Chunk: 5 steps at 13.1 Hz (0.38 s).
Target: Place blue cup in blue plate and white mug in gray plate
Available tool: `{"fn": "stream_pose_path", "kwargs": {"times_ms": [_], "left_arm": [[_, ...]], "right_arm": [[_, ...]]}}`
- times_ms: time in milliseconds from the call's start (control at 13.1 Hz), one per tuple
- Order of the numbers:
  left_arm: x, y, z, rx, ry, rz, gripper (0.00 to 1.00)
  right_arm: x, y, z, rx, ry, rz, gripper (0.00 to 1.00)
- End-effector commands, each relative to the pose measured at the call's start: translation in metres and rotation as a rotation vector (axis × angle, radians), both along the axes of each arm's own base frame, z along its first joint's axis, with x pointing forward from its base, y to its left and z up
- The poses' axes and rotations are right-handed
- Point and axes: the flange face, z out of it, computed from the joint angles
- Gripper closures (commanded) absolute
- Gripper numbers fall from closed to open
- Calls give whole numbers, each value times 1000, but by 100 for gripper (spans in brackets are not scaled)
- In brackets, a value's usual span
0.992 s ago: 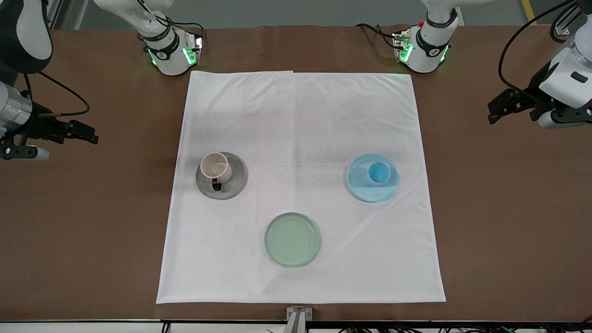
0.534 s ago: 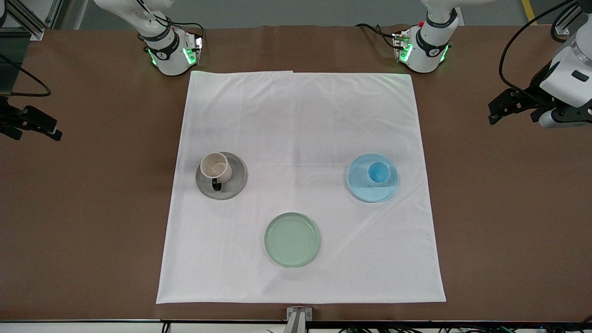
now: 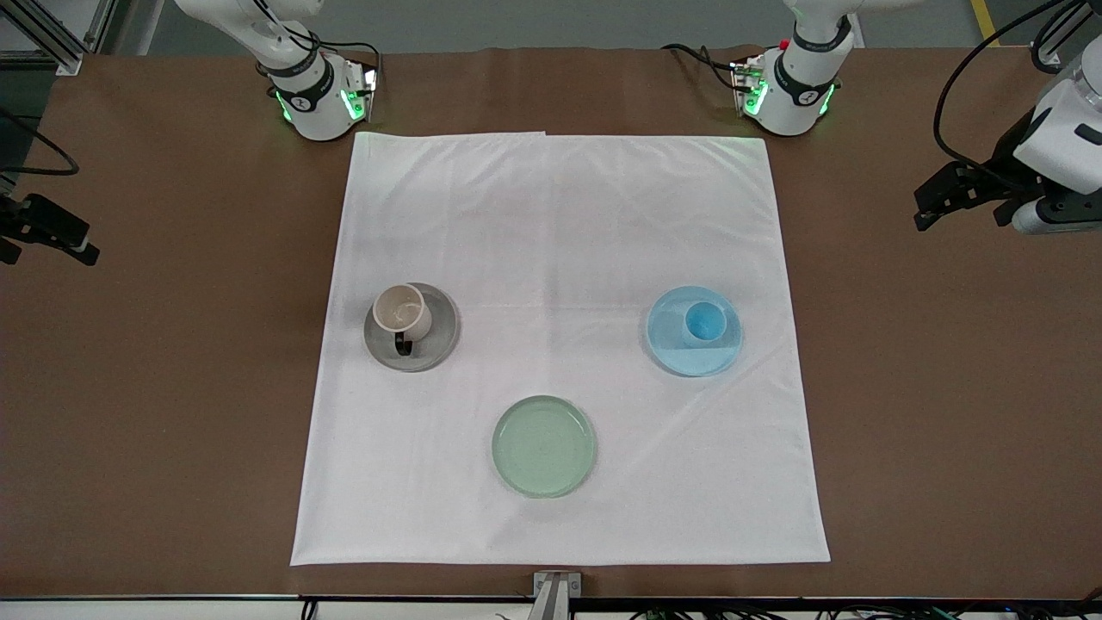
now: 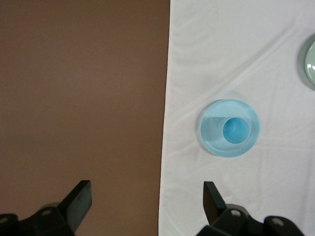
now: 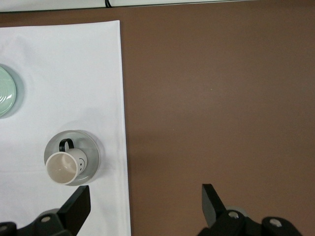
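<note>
The blue cup [image 3: 703, 323] stands upright in the blue plate [image 3: 672, 352] on the white cloth, toward the left arm's end; both show in the left wrist view, cup [image 4: 236, 130] and plate [image 4: 213, 140]. The white mug [image 3: 400, 311] stands in the gray plate [image 3: 438, 345], toward the right arm's end; both show in the right wrist view, mug [image 5: 63, 166] and plate [image 5: 93, 152]. My left gripper [image 3: 956, 196] is open and empty, high over the bare table at its own end [image 4: 146, 201]. My right gripper [image 3: 47, 234] is open and empty, high over the table's other end [image 5: 145, 204].
A pale green plate [image 3: 543, 445] lies on the white cloth [image 3: 560, 224], nearer the front camera than the other two plates. Brown tabletop [image 3: 155, 413] surrounds the cloth. The arm bases [image 3: 318, 95] stand along the table's edge farthest from the front camera.
The right arm has pulled away toward its end of the table, leaving its gripper at the edge of the front view. The left gripper has risen slightly. Cups and plates have not moved.
</note>
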Motion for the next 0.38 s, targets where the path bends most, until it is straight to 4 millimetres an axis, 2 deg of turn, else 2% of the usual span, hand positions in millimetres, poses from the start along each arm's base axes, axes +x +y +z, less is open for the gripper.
{"fn": "stream_pose_path", "kwargs": {"times_ms": [0, 305], "left_arm": [[0, 2, 6, 2, 6, -12, 0], [0, 2, 5, 1, 14, -12, 0]], "right_arm": [[1, -2, 10, 0, -8, 4, 0], [1, -2, 10, -6, -8, 4, 0]]}}
